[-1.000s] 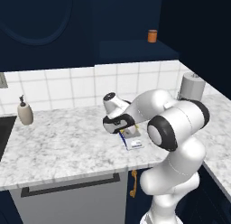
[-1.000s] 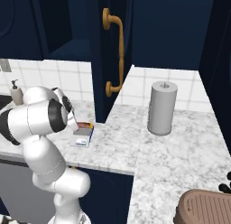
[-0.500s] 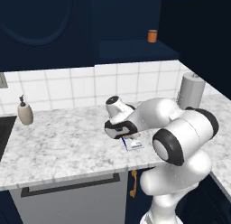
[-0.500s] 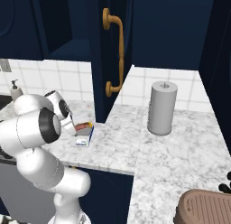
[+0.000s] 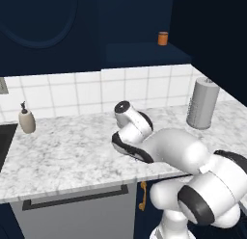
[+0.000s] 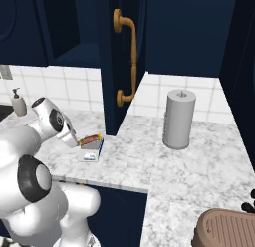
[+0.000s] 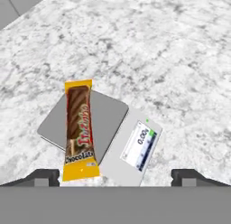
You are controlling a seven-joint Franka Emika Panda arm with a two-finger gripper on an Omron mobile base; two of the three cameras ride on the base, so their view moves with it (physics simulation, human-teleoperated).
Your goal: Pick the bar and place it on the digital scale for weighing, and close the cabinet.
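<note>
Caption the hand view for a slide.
Chocolate bar lying across the digital scale on the marble counter, end effector open above.

The bar (image 7: 80, 129) wears a brown wrapper with red lettering and yellow ends. Under it the digital scale (image 7: 108, 119) has a grey platform, a white front panel and a thin blue edge. The countertop (image 7: 171, 60) is white marble veined in grey, and the wall tiles (image 5: 87, 96) behind are white with pale grey grout. The cabinet (image 6: 122, 57) is dark navy with a brass handle (image 6: 127, 57). A paper towel roll (image 6: 178, 119) looks light grey. The small can (image 5: 163, 38) on the shelf is orange, possibly banded darker.
</note>
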